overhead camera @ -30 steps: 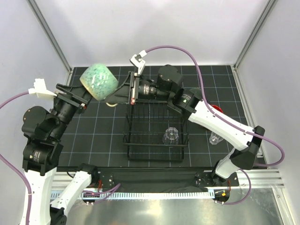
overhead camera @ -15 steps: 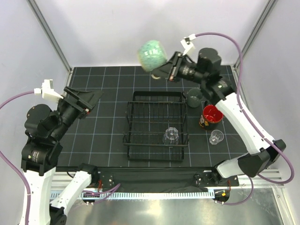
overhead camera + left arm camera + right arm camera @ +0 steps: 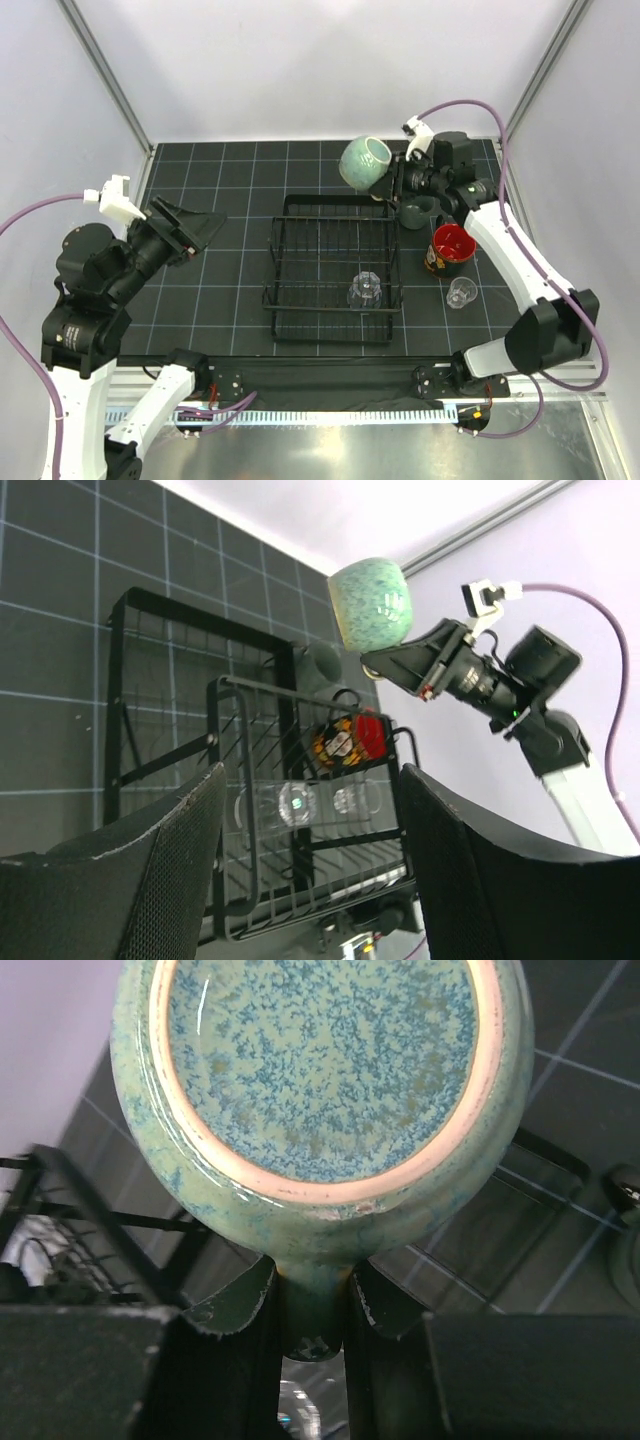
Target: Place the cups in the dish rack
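My right gripper is shut on the handle of the speckled pale-green mug, held in the air above the far edge of the black wire dish rack; the right wrist view shows the mug's base with the handle between my fingers. One clear glass stands inside the rack. The dark grey-green mug, the dark cup with red inside and the other clear glass sit on the mat right of the rack. My left gripper is open and empty, left of the rack.
The black gridded mat covers the table inside white walls. Metal frame posts stand at the far corners. The right arm's purple cable arcs above the far right.
The right arm has carried the pale-green mug from the far left to above the rack's far right edge, and turned it. The left gripper, now empty, moved down slightly.
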{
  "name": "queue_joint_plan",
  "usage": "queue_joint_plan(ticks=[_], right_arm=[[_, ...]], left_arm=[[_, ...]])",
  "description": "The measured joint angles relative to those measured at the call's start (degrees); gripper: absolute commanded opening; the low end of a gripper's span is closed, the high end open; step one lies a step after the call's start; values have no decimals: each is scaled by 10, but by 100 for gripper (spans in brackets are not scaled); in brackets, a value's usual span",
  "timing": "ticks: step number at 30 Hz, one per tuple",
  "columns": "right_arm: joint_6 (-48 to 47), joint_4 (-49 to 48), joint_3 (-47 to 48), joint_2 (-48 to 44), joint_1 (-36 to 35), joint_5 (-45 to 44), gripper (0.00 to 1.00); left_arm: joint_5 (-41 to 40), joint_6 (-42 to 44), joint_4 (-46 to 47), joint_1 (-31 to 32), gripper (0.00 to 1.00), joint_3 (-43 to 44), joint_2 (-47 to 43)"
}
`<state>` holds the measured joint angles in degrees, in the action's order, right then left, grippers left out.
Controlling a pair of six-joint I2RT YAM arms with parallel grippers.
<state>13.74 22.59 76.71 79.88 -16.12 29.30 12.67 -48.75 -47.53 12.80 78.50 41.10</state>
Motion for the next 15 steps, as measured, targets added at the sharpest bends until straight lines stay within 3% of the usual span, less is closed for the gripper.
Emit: queue_joint_plan(ticks=[8,15], right_arm=[[-99,9,-12,73,47,7,4],[-185,49,11,130,47,32,4]], left_arm=[[-7,32,-26,0,70,2,-6],[-13,41,-32,0,70,2,-5]])
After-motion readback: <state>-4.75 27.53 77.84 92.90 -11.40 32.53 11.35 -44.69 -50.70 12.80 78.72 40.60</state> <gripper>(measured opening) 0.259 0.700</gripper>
